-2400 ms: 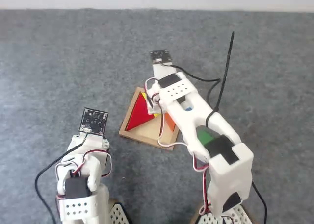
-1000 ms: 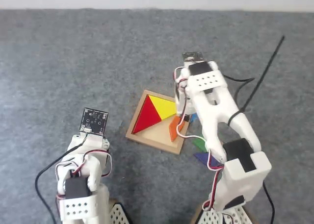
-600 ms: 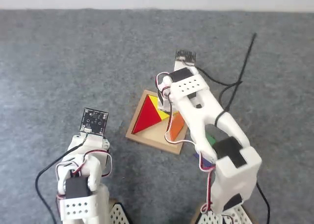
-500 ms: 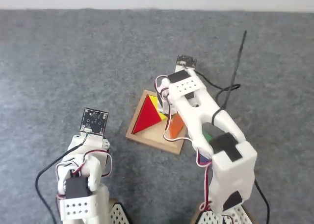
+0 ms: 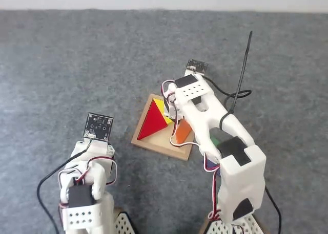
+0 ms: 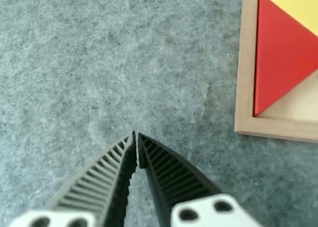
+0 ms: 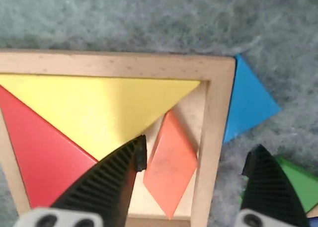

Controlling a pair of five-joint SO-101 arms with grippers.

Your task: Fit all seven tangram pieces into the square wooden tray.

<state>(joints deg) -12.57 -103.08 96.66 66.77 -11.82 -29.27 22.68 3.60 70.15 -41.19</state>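
Three pieces are lying inside the wooden tray [image 5: 156, 148]: a red triangle [image 5: 149, 122], a yellow triangle [image 7: 99, 105] meeting it along one long edge, and an orange parallelogram [image 7: 171, 162] resting against the yellow one, close to the tray's rim. We are seeing a blue triangle [image 7: 246, 105] sitting on the table [image 5: 61, 65] just outside that rim, with a green piece [image 7: 295, 182] near it. The right end effector [image 7: 196, 157] is hanging over the tray with its fingers spread wide, gripping nothing and straddling the orange parallelogram and the rim. The left end effector [image 6: 135, 137] is hovering over the table beside the tray, fingers pressed together on nothing.
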